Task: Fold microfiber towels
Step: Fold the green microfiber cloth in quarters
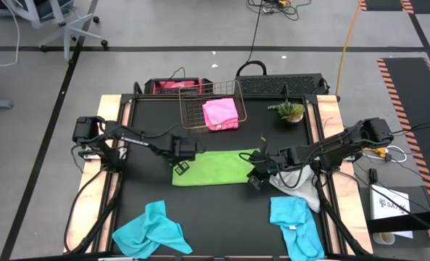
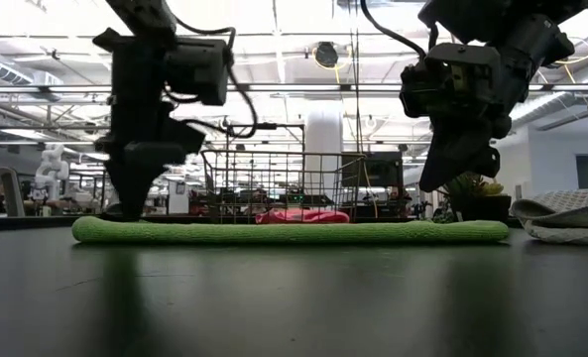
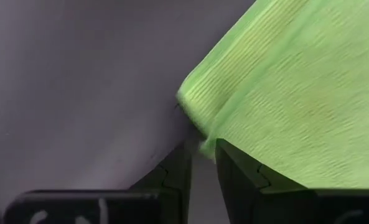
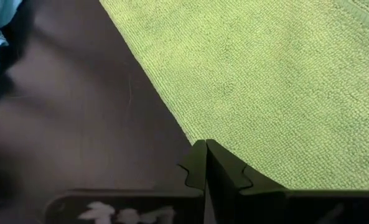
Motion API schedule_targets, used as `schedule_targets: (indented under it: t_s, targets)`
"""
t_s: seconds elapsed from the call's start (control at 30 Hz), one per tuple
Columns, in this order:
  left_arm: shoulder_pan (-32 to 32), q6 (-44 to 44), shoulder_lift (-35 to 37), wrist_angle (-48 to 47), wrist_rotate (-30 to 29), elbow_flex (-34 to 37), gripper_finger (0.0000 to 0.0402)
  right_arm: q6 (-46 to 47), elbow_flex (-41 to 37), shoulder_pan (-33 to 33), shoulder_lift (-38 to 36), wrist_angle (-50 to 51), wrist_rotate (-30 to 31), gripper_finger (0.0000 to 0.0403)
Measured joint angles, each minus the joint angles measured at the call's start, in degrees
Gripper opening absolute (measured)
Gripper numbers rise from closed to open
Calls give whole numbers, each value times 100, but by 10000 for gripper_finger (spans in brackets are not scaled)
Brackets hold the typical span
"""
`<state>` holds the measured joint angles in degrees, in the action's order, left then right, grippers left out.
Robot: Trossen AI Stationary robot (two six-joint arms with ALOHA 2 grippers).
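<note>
Lime green towel: lies flat at the centre of the high view as a folded oblong, long side running left to right on the black table. In the low view it reads as a low green band across mid-frame.

Left gripper: at the green towel's left end in the high view, left of centre. Fingers stand a narrow gap apart at the towel's corner; the wrist view does not settle whether cloth is pinched between them.

Right gripper: at the green towel's right end, lower corner, right of centre in the high view. Fingers pressed fully together at the towel's edge; nothing visible between them.

Pink towel: inside the copper wire basket, upper centre of the high view; in the low view it shows behind the green band.

Light grey towel: crumpled just right of the right gripper, under that arm, at the table's right edge; seen at far right of the low view.

Turquoise towels: one bunched at lower left of the high view, one at lower right, both unfolded, well apart from each other.

Small potted plant: upper right of the table, beside the basket.
</note>
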<state>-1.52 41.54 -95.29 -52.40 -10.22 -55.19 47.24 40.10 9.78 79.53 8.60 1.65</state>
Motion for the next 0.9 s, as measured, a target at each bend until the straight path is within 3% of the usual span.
schedule_targets:
  t_s: [0.5,0.9]
  targets:
    - [0,28,42,458,268,119,77,4,0,0,0,24,2,0]
    - [-35,9,42,457,133,117,77,4,0,-7,0,23,23,0]
